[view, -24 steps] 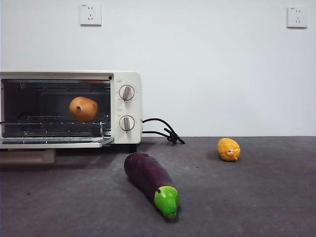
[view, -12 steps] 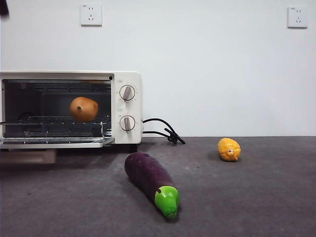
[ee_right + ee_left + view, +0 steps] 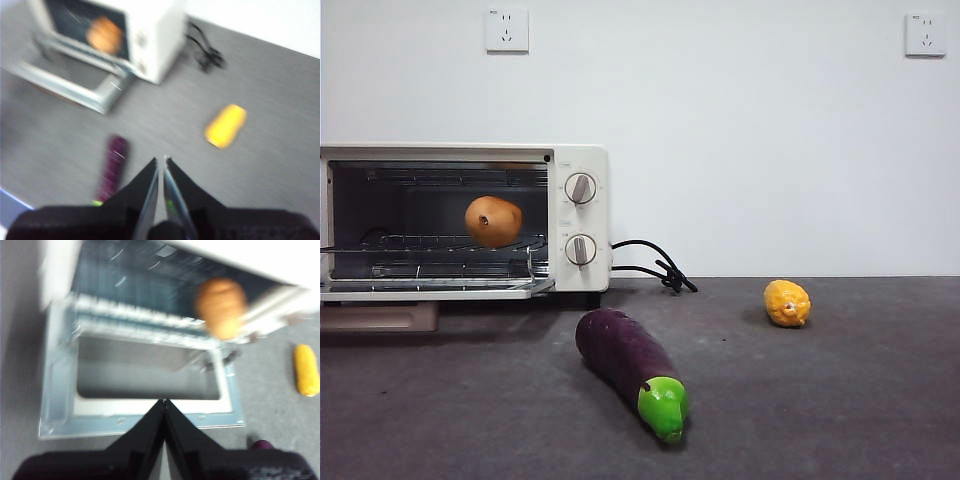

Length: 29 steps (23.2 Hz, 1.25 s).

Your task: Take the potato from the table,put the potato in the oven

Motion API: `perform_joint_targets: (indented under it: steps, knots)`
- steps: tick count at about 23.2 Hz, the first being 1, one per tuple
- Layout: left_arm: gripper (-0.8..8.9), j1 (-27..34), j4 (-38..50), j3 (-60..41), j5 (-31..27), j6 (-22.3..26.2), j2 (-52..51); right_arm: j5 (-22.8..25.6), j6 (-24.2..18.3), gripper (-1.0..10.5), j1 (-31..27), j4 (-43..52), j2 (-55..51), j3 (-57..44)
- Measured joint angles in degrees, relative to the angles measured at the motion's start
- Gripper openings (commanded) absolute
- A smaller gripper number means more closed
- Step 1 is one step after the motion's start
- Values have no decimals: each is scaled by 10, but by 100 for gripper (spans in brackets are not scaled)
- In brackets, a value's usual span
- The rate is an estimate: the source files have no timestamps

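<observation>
A plain white wall with two sockets backs the dark grey table, which carries everything here. The cream toaster oven stands at the table's far left, its glass door folded down flat in front of it. The potato sits inside on the wire rack, toward the end of the cavity nearest the two knobs, so the placing looks done. A purple eggplant lies near the table's front edge, and a small yellow lemon-like fruit rests well apart toward the far right.

The left gripper hangs above the lowered door with its jaws pressed together and nothing between them. The right gripper hovers over the middle of the table, jaws also closed and empty. Both wrist views are blurred.

The potato looks firm, smooth and rounded, probably moderately light, and not fragile. Its curved skin could slip or roll on the rack wires. If it needs handling again, the surest hold is likely across its widest middle, jaws on opposite flanks.
</observation>
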Motion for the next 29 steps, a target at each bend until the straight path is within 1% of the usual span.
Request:
perform_joint_targets:
  steps: [1, 2, 5, 9, 18, 23, 29]
  knots:
    - [-10, 8, 1, 0, 2, -1, 25, -16, 0, 28, 0, 39, -24, -28]
    - [-9, 16, 1, 0, 4, -2, 50, -28, 3, 28, 1, 59, -45, -52]
    - [-10, 45, 8, 0, 11, -7, 121, -28, 23, 28, 1, 46, -83, -94]
    - [-10, 73, 10, 0, 38, -10, 176, -27, 53, 28, 1, 21, -94, -109]
    - [-9, 148, 27, 0, 43, -10, 245, -7, 108, 28, 1, 21, -95, -112]
    - [-9, 147, 15, 0, 43, -12, 300, 20, 122, 28, 1, 21, -95, -112]
    - [-10, 119, -7, 0, 30, -11, 302, 45, 129, 28, 1, 21, -93, -112]
